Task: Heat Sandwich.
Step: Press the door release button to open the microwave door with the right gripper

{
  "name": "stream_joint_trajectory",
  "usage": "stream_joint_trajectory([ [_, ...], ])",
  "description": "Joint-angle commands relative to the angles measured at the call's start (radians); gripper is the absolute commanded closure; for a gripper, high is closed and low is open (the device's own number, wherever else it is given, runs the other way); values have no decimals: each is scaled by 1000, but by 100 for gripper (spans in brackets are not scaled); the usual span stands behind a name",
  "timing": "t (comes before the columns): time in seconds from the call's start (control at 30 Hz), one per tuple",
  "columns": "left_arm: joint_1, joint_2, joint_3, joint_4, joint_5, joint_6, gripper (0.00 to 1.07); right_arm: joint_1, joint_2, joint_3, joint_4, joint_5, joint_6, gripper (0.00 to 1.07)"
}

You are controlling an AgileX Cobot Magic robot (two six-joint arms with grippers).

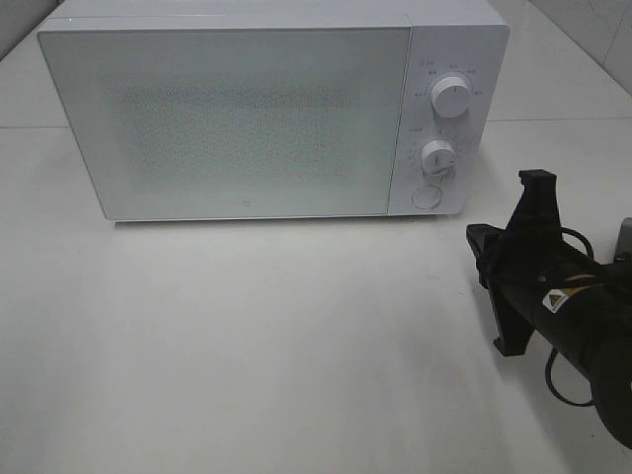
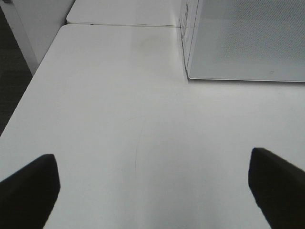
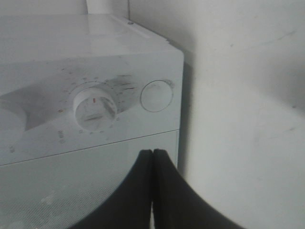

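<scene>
White speckled-front microwave [image 1: 275, 111], closed

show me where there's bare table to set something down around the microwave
The widest bare patch of table runs in front of the microwave door, down to the near edge. Another lies between the microwave's left side and the table's left edge. Tighter on the right, where the shut right claw and its arm sit before the dials.
</scene>
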Motion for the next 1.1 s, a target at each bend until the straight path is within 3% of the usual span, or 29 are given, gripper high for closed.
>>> stream_joint_trajectory([
  [0.03,3,-29,2,-8,-5,-1,5,0,-7,-45,-13,-23,-25,107],
  [1.1,3,-29,2,-8,-5,-1,5,-184,133,-394,-106,411,-159,107],
])
